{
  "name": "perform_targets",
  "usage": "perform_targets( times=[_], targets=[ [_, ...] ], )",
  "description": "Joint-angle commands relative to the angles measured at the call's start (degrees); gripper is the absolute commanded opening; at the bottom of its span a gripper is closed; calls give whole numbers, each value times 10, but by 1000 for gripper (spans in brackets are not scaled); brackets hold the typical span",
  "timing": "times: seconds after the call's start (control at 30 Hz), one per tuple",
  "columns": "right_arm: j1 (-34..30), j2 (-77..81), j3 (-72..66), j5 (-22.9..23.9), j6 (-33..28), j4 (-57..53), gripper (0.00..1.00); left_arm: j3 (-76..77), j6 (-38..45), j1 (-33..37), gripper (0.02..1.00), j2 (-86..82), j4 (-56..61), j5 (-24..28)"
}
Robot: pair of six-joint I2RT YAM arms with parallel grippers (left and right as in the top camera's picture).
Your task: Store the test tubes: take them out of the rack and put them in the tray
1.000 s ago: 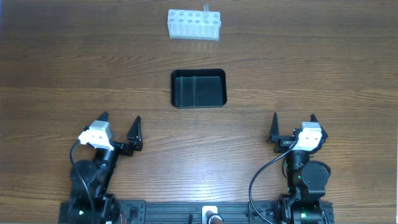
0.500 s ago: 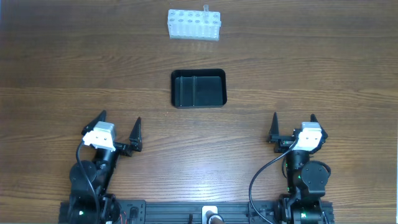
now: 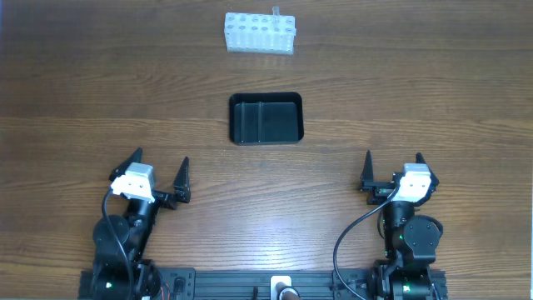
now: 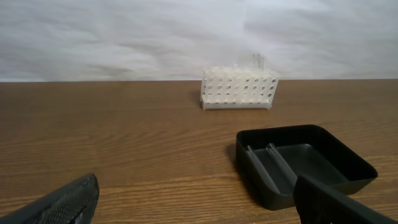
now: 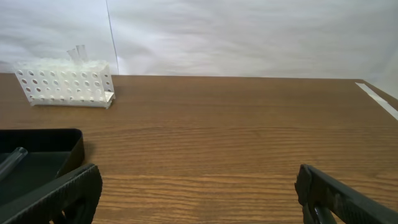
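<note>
nearest the arm bases, the left end effector (image 3: 161, 158) and the right end effector (image 3: 394, 156) are shown well apart from each other, one at each side of the surface (image 3: 83, 92). each is spread wide open and nothing is held in either.

farther out, between the two arms and close to the centre line, the black tray (image 3: 266, 95) is seen resting flat on the surface. clear test tubes lie side by side in it. in the right wrist view one of them is glimpsed inside it at the edge of the picture.

farthest out, directly beyond the tray and well apart from it, the white rack (image 3: 250, 37) is set with its long axis running across the surface, from left to right. a clear test tube (image 3: 276, 11) is seen standing upright in the rack's far row, to the right of its middle, with its top raised above the rack. how many tubes stand there cannot be counted.

the coming move is judged to turn on this line: the tube lies forward and inward from both end effectors, past the tray. neither arm is clearly nearer, though the tube's place right of the rack's middle may slightly favour the right arm. its upright axis is judged to call for a straight upward pull.
</note>
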Motion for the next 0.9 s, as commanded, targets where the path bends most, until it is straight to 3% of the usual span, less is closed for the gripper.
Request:
perform_targets(
  times=[0.03, 0.53, 0.7, 0.9],
  targets=[
    [3, -5, -3, -2, 0, -2, 991, -3, 10, 3, 996, -6, -1, 8],
    [2, 26, -2, 9, 0, 37, 993, -2, 10, 3, 998, -6, -1, 8],
    [2, 180, 59, 9, 0, 158, 991, -3, 10, 3, 996, -6, -1, 8],
    [2, 406, 216, 8, 0, 199, 991, -3, 10, 3, 998, -6, -1, 8]
  ],
)
